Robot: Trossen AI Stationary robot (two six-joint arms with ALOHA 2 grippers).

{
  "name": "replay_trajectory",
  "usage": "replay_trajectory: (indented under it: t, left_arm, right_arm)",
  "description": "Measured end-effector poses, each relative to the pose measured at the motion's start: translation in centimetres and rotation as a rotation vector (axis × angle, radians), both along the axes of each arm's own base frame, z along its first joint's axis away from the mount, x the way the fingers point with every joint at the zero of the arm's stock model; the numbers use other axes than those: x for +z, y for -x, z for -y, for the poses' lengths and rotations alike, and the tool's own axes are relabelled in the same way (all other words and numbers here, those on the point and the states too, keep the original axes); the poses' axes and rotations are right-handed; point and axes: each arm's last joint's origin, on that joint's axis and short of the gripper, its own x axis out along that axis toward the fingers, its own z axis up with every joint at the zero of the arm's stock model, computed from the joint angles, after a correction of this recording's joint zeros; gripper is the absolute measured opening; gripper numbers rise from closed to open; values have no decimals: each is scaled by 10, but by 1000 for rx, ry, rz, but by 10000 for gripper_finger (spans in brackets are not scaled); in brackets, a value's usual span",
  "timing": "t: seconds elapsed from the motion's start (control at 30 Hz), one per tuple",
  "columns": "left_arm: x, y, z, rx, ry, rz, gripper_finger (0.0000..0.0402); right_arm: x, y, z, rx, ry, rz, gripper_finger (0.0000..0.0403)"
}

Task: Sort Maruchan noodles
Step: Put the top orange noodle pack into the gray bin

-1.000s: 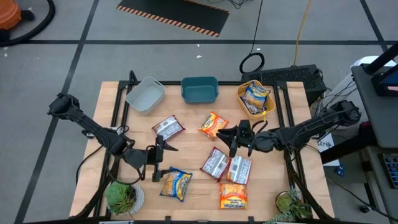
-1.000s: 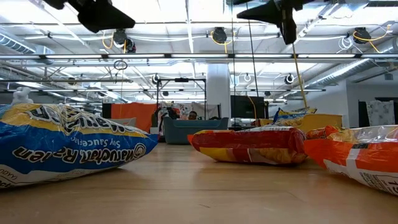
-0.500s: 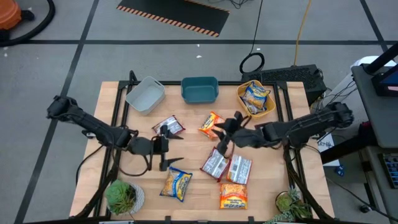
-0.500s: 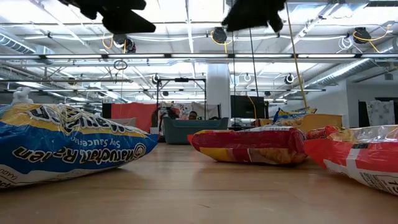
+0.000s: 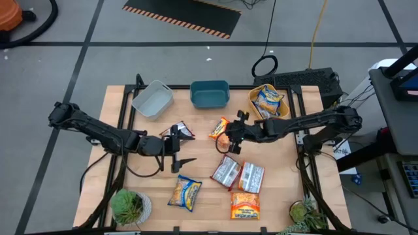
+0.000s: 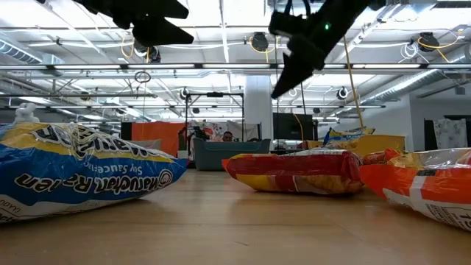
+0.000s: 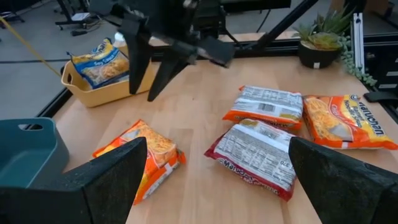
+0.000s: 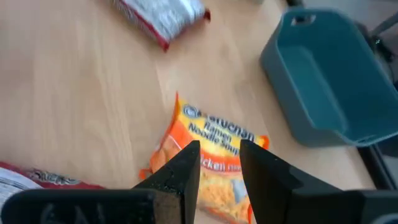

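Note:
Several Maruchan noodle packets lie flat on the wooden table. An orange packet (image 5: 220, 128) (image 8: 211, 155) lies mid-table, and my right gripper (image 5: 230, 138) (image 8: 219, 168) hangs above it, slanting down. Its fingers are a narrow gap apart with nothing between them. A silver-and-red packet (image 5: 180, 132) lies left of it, partly under my left gripper (image 5: 185, 147) (image 7: 217, 186). That gripper is wide open, high above the table and holds nothing. Nearer lie a silver-red packet (image 5: 226, 172), an orange-edged one (image 5: 251, 177), another orange one (image 5: 245, 205) and a yellow-blue one (image 5: 185, 193).
Along the far edge stand a grey tub (image 5: 153, 99), a teal tub (image 5: 209, 94) and a yellow tub (image 5: 268, 104) with yellow-blue packets in it. Potted plants stand at the near corners (image 5: 128, 206) (image 5: 304, 214). Bare wood shows between the packets.
My right gripper has swung toward the far edge, sunk a little, rolled and tipped downward, and now stands over the orange packet. My left gripper has moved toward the far edge, away from the yellow-blue packet and over the silver-and-red one. No packet has moved.

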Motion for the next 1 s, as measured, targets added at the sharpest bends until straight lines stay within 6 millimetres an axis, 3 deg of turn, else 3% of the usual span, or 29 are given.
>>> replay_trajectory:
  t: [0.17,0.57,1.0]
  left_arm:
    - [-1,1,1,-2,4,-9,395]
    - [-2,3,6,-24,-2,-24,395]
    - [-2,2,6,-32,-23,-22,395]
  right_arm:
    - [-12,4,10,-38,2,-96,117]
    - [-44,20,26,-108,21,-148,205]
    - [-75,40,41,-163,-13,-216,210]
